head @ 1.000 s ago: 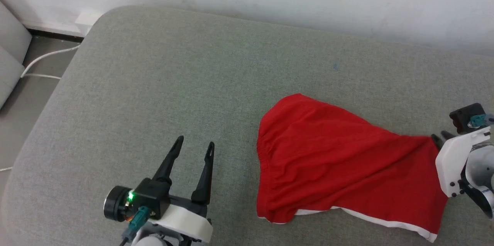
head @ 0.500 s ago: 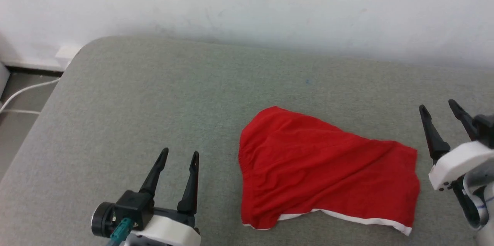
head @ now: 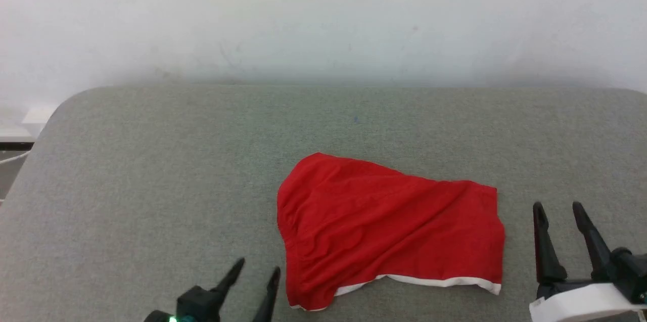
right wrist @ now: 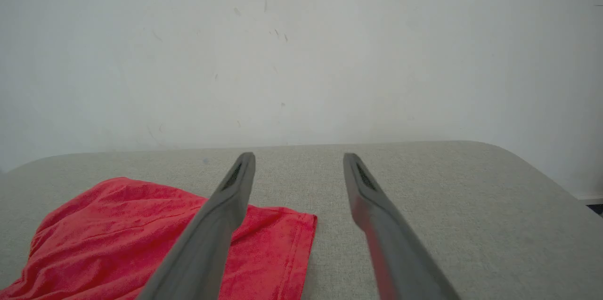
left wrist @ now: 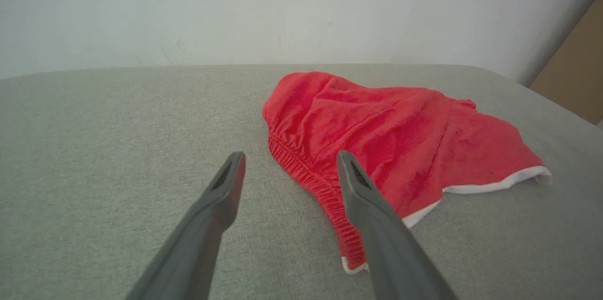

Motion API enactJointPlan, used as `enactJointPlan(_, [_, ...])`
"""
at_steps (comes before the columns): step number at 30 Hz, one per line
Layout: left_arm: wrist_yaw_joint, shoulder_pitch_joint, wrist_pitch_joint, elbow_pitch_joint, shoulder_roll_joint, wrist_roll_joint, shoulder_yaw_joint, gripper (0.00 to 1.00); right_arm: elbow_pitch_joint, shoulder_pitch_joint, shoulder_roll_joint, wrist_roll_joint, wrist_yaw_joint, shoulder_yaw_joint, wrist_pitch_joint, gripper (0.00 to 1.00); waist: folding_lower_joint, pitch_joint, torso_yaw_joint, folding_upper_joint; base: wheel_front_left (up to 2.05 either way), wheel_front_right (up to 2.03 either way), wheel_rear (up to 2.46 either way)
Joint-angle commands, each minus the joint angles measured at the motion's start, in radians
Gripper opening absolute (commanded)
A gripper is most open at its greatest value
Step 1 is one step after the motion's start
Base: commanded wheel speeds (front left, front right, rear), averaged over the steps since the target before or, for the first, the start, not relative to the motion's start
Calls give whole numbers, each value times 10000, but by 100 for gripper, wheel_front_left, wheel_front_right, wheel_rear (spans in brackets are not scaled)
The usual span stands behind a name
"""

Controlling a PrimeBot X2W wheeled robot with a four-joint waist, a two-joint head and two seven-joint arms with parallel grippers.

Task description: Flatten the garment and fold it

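- On the grey cushion (head: 151,185), toward 5 o'clock from its middle in the head view, lie the red shorts (head: 389,226). They are rumpled and touch neither gripper.
- Left gripper (head: 258,266): fingers spread, empty, just off the shorts at 8 o'clock, beside the gathered waistband (left wrist: 301,168). Risk: a pinch here may take both layers of elastic, so a pull would drag the whole piece instead of spreading it.
- Right gripper (head: 557,205): fingers spread, empty, near the shorts at 3 o'clock, apart from the side hem. Risk: closing short of that hem would catch only cushion cover, or nothing.
- Creases run across the cloth from about 2 o'clock to 8 o'clock. Folding before they are drawn out would probably set them in and leave a lopsided fold.
- White band (head: 429,281) trims the 6 o'clock edge, and red cloth appears to lap over its 7 o'clock end. If that lobe stays tucked, the outline will not lie square.
- Soft cloth likely clings to the coarse weave, so a pull from one side alone may twist the shorts instead of sliding them flat.
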Motion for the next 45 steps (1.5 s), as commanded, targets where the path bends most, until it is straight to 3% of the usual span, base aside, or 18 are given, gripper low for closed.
enactJointPlan(1, [-66,97,653,46,341,-337,-428,100,-144,223,118,-80,-19,-45,33,100,2,49,-279,0,0,0,0])
enactJointPlan(5, [-72,106,2291,-287,1222,-1298,-1575,100,-176,360,234,-178,-19,-34,158,100,2,200,-454,0,0,0,0])
enactJointPlan(9, [-74,29,3418,-682,1696,-1856,-1956,100,-172,290,278,-230,-19,-170,206,100,2,375,-526,0,0,0,0])
enactJointPlan(13, [125,-155,3978,-592,1678,-1889,-1977,100,-153,181,300,-298,-19,-154,267,100,2,602,-601,0,0,0,0])
enactJointPlan(19, [591,-658,3791,-97,1353,-1751,-1851,100,-133,10,316,-346,-19,-139,320,100,2,985,-694,0,0,0,0])
enactJointPlan(31, [729,-1034,4354,1034,1222,-1597,-2231,100,-53,-254,323,-332,-19,-108,294,100,2,1456,-760,0,0,0,0])
enactJointPlan(32, [723,-1032,4472,1101,1222,-1603,-2282,45,-37,-269,323,-340,-19,-93,298,100,2,1469,-754,0,0,0,0])
enactJointPlan(33, [714,-1025,4558,1152,1217,-1624,-2319,0,-20,-279,323,-351,-19,-74,309,100,2,1470,-744,0,0,0,0])
enactJointPlan(39, [945,-987,4240,1074,1165,-1718,-2147,0,34,-130,264,-462,-19,336,775,100,2,1220,-594,0,0,0,0])
enactJointPlan(45, [1277,-1001,3460,450,1152,-1744,-1775,0,-131,438,-752,117,-19,1823,2934,100,2,962,-408,0,0,0,0])
